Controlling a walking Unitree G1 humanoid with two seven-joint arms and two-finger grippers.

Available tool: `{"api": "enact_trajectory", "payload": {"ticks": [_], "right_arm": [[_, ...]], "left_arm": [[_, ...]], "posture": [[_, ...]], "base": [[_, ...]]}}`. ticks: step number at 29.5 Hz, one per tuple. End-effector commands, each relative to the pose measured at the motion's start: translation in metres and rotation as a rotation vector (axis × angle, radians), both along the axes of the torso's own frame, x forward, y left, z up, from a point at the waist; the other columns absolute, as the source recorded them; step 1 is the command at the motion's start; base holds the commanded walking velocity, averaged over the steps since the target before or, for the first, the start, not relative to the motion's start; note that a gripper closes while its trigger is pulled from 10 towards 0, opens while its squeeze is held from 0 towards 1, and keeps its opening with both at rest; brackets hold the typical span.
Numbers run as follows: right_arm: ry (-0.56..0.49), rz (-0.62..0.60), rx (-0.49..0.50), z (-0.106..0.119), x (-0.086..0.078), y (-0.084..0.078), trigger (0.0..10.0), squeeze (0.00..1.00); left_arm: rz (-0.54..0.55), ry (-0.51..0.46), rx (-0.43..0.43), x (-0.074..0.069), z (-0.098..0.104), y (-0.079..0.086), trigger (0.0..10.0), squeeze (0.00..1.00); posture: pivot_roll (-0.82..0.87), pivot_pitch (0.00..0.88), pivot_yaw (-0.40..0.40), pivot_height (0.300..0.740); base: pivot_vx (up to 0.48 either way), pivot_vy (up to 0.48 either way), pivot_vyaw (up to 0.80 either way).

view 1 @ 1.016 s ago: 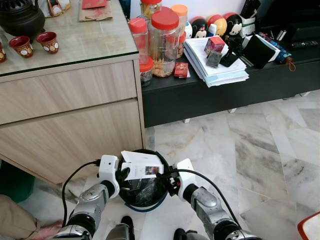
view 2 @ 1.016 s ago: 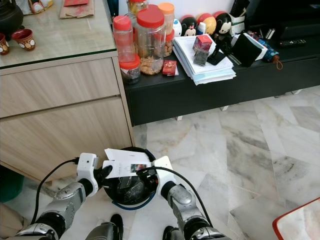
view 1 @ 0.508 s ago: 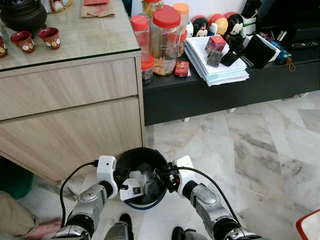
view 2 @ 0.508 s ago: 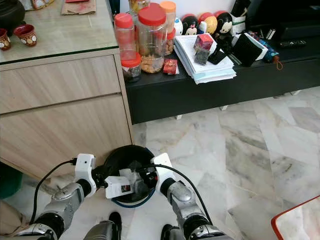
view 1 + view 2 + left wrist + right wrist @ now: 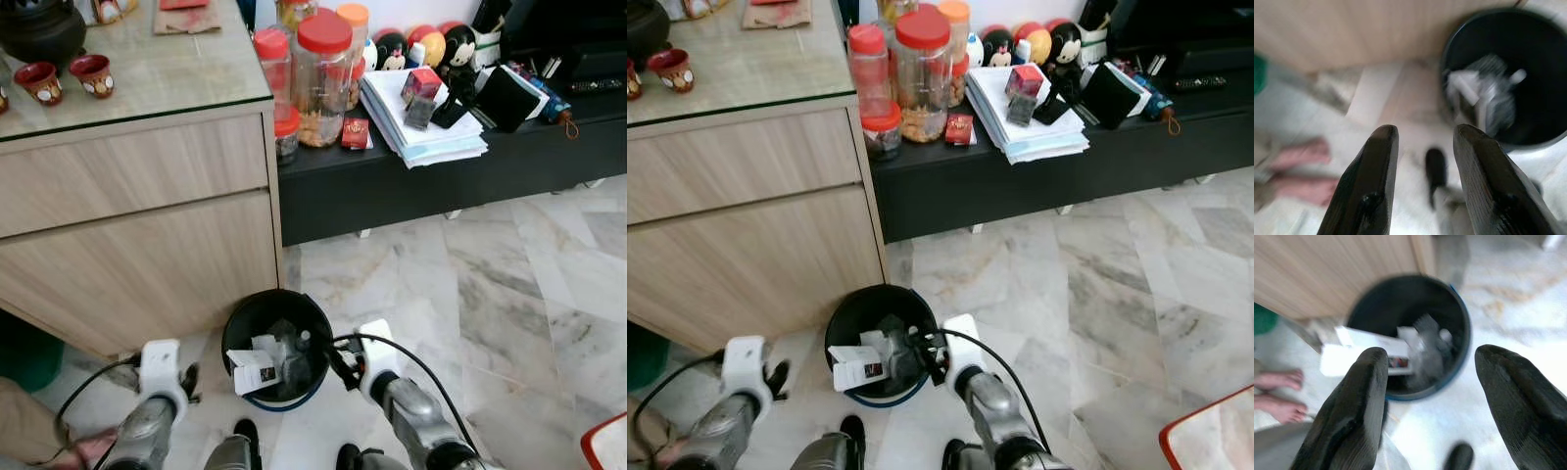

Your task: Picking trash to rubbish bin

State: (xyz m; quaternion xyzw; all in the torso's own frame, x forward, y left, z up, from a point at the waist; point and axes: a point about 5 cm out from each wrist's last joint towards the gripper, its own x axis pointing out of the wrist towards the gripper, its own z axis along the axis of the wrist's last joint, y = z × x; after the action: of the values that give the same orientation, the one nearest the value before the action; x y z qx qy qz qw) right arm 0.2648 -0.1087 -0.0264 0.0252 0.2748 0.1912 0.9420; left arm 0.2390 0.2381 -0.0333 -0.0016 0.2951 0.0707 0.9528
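Left eye view: one bin (image 5: pixel 245 318), one carton (image 5: pixel 254 370).

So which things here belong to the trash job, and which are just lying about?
Job:
- black bin
- white box resting in the bin, tipped over its rim
- left gripper and right gripper, jaws open beside the bin

Lying about:
- red-lidded jars
- paper stack
- red cups
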Motion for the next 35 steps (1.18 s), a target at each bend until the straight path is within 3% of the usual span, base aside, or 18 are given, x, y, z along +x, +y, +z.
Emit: {"api": "enact_trajectory", "payload": {"ticks": [1,2,3,4,6,7,8,15,30,35], "right_arm": [[0.031,-0.025,0.006,-0.005,-0.005,0.000,10.0,0.00],[0.031,-0.025,0.006,-0.005,-0.005,0.000,10.0,0.00],[0.082,-0.078,-0.007,-0.014,-0.015,-0.011,10.0,0.00],[0.082,-0.078,-0.007,-0.014,-0.015,-0.011,10.0,0.00],[0.173,-0.163,-0.048,-0.030,-0.035,-0.028,10.0,0.00],[0.173,-0.163,-0.048,-0.030,-0.035,-0.028,10.0,0.00],[0.225,-0.205,-0.073,-0.039,-0.048,-0.036,10.0,0.00],[0.285,-0.263,-0.105,-0.049,-0.064,-0.044,10.0,0.00],[0.310,-0.275,-0.104,-0.052,-0.068,-0.042,10.0,0.00],[0.314,-0.269,-0.106,-0.053,-0.070,-0.042,10.0,0.00]], "left_arm": [[0.002,0.028,0.003,-0.005,-0.006,-0.003,10.0,0.00],[0.002,0.028,0.003,-0.005,-0.006,-0.003,10.0,0.00],[0.037,0.069,0.006,-0.020,-0.014,0.001,10.0,0.00],[0.037,0.069,0.006,-0.020,-0.014,0.001,10.0,0.00],[0.094,0.135,0.009,-0.045,-0.028,0.007,10.0,0.00],[0.094,0.135,0.009,-0.045,-0.028,0.007,10.0,0.00],[0.118,0.168,0.011,-0.057,-0.033,0.009,10.0,0.00],[0.133,0.236,0.028,-0.071,-0.042,0.008,10.0,0.00],[0.125,0.266,0.031,-0.082,-0.046,0.009,10.0,0.00],[0.123,0.272,0.031,-0.084,-0.047,0.010,10.0,0.00]], "posture": [[0.10,0.218,-0.035,0.740],[0.10,0.218,-0.035,0.740],[0.10,0.215,-0.032,0.740],[0.10,0.215,-0.032,0.740],[0.11,0.211,-0.030,0.740],[0.11,0.211,-0.030,0.740],[0.11,0.209,-0.028,0.740],[0.11,0.198,-0.019,0.740],[0.11,0.175,-0.011,0.740],[0.11,0.168,-0.010,0.740]], "base": [[0.000,0.000,0.00],[0.000,0.000,0.00],[0.000,0.000,0.00],[0.000,0.000,0.00],[0.000,0.000,0.00],[0.000,0.000,0.00],[0.000,0.000,0.00],[0.000,0.000,0.00],[0.000,0.000,0.00],[-0.269,0.000,0.00]]}}
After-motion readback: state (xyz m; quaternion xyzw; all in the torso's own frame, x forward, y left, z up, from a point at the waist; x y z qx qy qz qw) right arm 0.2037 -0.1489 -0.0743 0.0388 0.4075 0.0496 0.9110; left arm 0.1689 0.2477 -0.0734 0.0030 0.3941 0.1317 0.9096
